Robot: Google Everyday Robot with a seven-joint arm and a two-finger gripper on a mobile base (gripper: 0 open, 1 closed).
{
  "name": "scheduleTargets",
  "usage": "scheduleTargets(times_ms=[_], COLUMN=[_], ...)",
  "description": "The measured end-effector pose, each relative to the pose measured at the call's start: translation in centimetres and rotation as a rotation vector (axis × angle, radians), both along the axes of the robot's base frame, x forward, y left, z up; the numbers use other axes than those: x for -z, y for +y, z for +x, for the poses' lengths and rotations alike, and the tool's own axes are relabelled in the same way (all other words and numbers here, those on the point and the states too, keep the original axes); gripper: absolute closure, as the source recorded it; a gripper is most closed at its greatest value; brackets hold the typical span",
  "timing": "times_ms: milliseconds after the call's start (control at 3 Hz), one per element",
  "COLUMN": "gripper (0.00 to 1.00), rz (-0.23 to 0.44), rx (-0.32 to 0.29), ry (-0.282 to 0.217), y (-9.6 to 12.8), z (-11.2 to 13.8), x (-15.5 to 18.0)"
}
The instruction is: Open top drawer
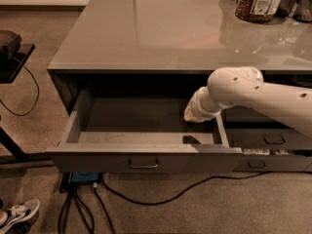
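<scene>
Top drawer [131, 118] standing well out, task apparently done; end effector [195, 113] over its right side, grip state indiscernible.

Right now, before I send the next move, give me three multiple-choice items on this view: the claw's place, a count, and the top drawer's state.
1. Where is the claw relative to the top drawer?
A. outside, to its left
B. over its tray, near the right wall
C. under its front
2. How many pull handles on its front?
A. none
B. two
C. one
3. The drawer is:
A. pulled open
B. fully shut
C. lifted out
Answers: 1 B, the claw hangs above the tray by the right wall. 2 C, one centre handle shows. 3 A, the tray floor is exposed.
</scene>
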State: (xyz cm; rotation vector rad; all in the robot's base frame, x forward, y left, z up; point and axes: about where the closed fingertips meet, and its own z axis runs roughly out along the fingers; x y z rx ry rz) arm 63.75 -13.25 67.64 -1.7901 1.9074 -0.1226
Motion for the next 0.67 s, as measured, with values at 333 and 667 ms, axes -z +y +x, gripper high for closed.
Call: scheduleTargets(times_ms=[333,667], gripper=[1.00,1.00], rz=[-0.007,-0.011], rx=[-0.016,-0.027], ry=[0.052,0.080], y=[0.0,-0.1], z=[-1.7,-4.2], x=[3.2,5.2])
